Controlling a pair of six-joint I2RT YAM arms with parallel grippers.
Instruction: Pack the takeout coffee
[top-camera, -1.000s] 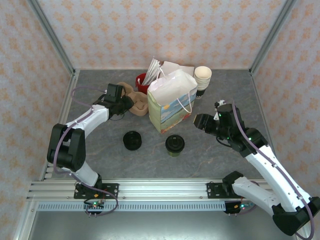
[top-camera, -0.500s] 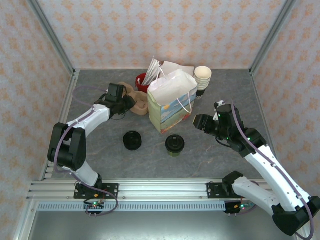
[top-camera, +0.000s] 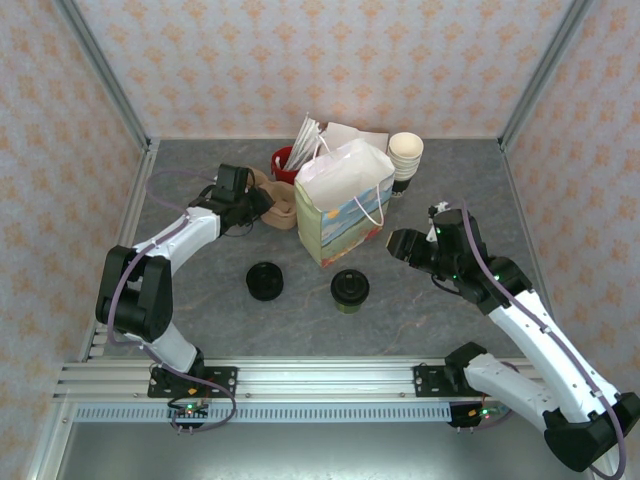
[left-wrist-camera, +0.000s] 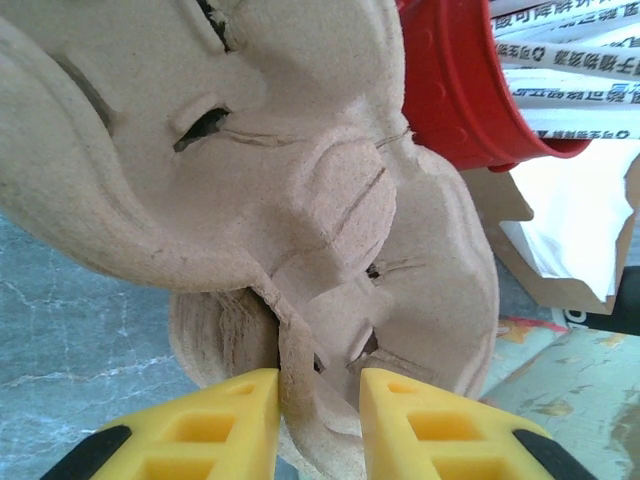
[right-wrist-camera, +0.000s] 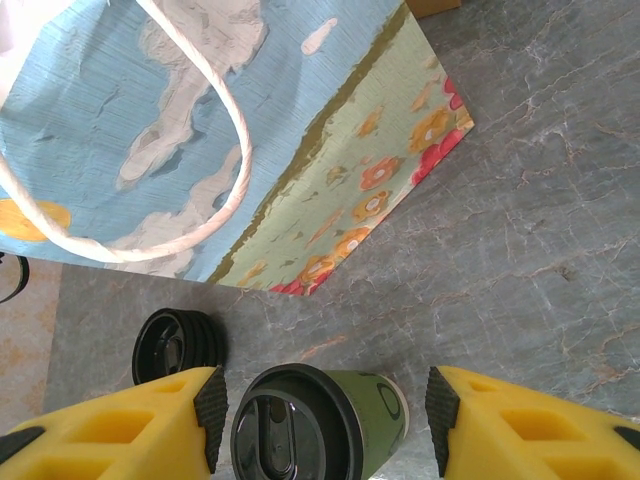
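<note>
Takeout coffee (top-camera: 350, 290), a black-lidded green cup, stood on the grey counter (top-camera: 430, 320) by the flowered paper bag (top-camera: 340, 205). Our right claw (right-wrist-camera: 325, 400) gaped nearby; left claw (left-wrist-camera: 318, 400) sat part open around the rim of a beige pulp tray (left-wrist-camera: 330, 210). Off-centre closing could topple it.

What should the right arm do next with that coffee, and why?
Probably ease the right gripper forward around the takeout coffee: its jaws stand open, and the cup stands ahead, lined up with the gap, not yet gripped, near the paper bag.

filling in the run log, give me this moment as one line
left end effector: part open around pulp carrier rim | right end effector: open, facing takeout coffee, apart | coffee: upright beside paper bag, not packed
</note>
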